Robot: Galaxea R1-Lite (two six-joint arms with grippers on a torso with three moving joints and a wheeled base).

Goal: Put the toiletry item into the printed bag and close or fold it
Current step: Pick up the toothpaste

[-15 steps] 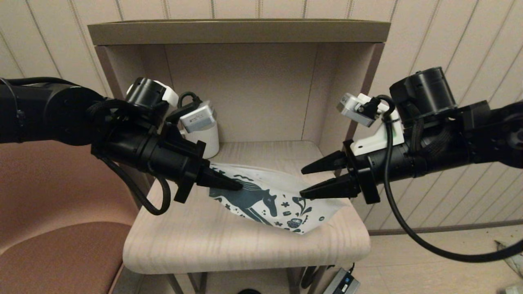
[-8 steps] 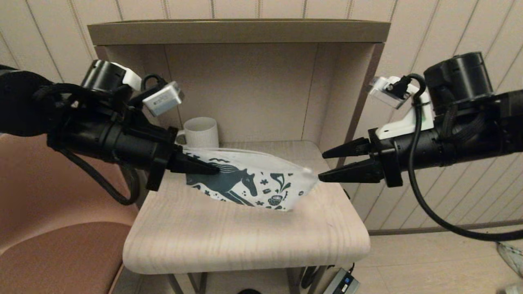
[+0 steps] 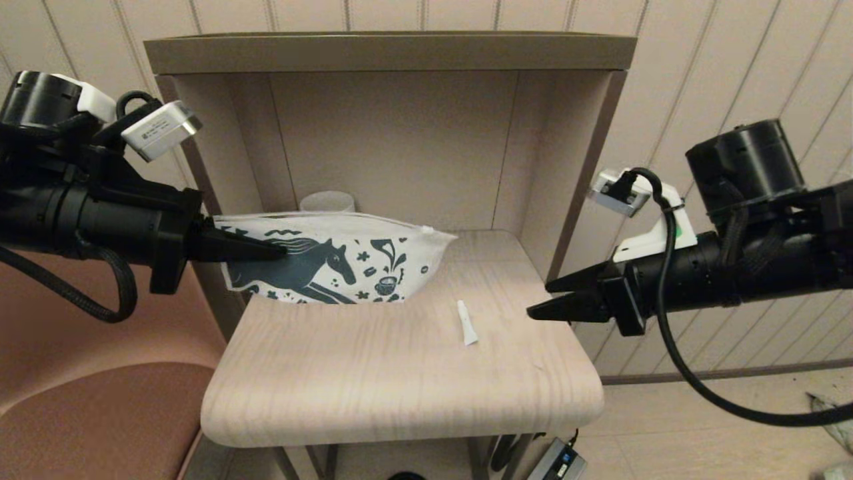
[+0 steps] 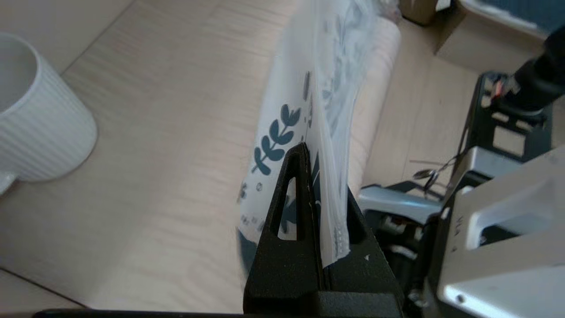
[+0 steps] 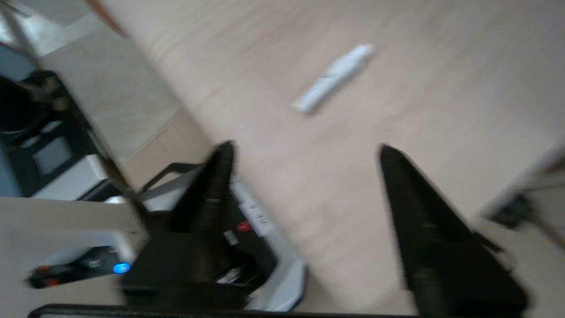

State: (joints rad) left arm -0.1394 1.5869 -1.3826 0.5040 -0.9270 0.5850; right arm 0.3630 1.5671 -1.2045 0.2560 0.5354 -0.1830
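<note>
Black against the pale wood, the left pincer (image 3: 276, 251) is clamped tight on one end of the printed bag (image 3: 346, 260), holding it lifted off the surface (image 3: 373, 387) at the left of the shelf nook, its far end sagging toward the middle. Behind the bag stands a white ribbed mug (image 4: 31, 128). Right of the bag, apart from it, a small white tube (image 3: 466, 323) lies flat on the surface. Farther right, the right pincer (image 3: 541, 301) hovers near the surface's right edge, jaws parted and holding nothing.
</note>
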